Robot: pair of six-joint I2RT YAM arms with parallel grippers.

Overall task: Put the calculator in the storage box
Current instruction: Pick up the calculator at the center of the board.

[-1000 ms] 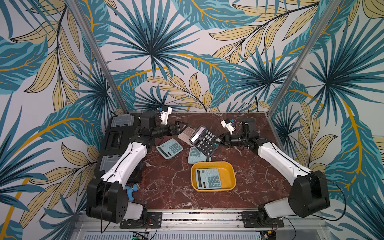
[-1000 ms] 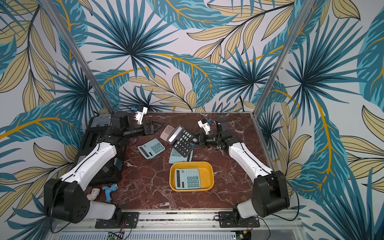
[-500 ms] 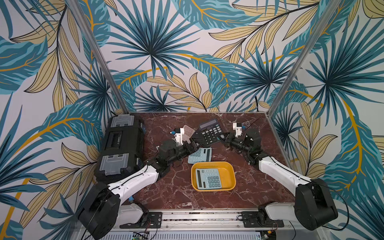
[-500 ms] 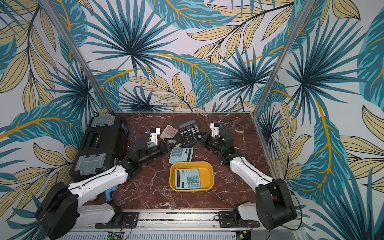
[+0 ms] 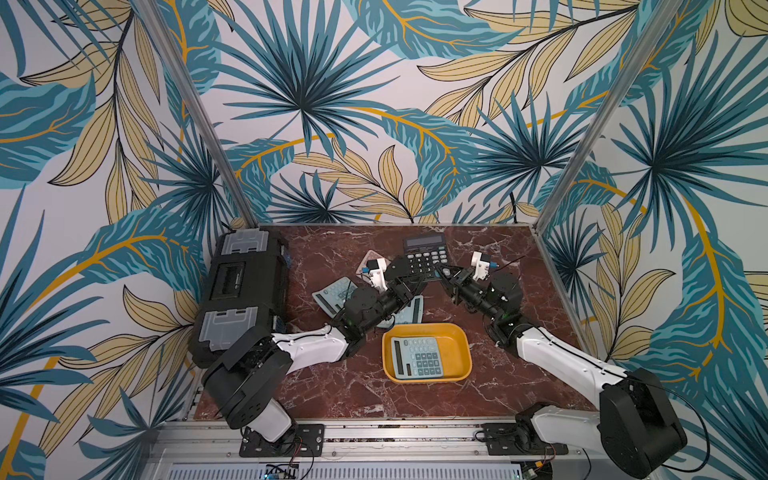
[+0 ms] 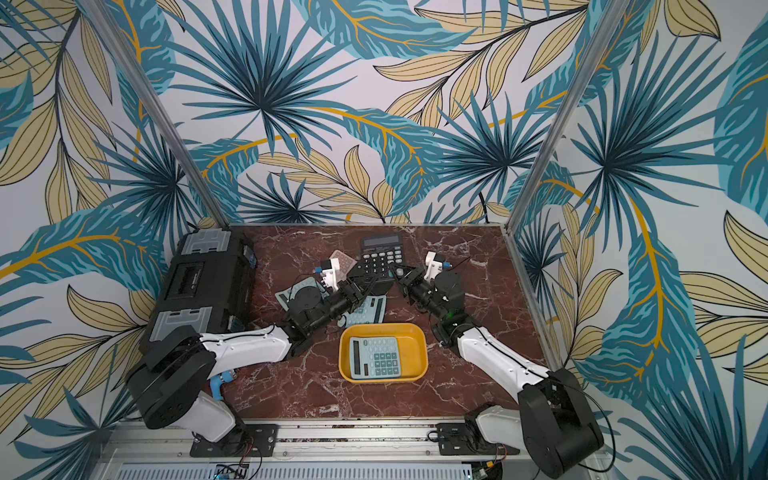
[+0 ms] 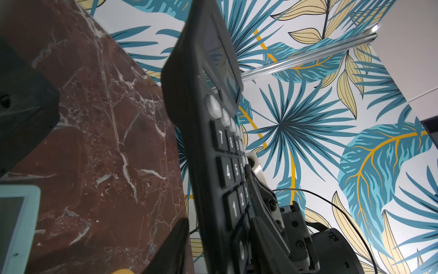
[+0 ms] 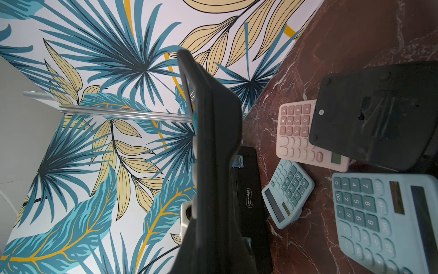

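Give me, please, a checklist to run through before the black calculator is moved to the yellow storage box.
1. Is the right gripper shut on the black calculator: ok.
2. Does the left gripper hold it too: cannot tell.
3. Is the storage box unobstructed from above: ok.
4. Is there free room inside: not ok, the light blue calculator fills most of it.

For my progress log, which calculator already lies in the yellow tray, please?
The blue calculator lying in the yellow tray; two other blue calculators, the pink calculator and the black calculator are outside it.
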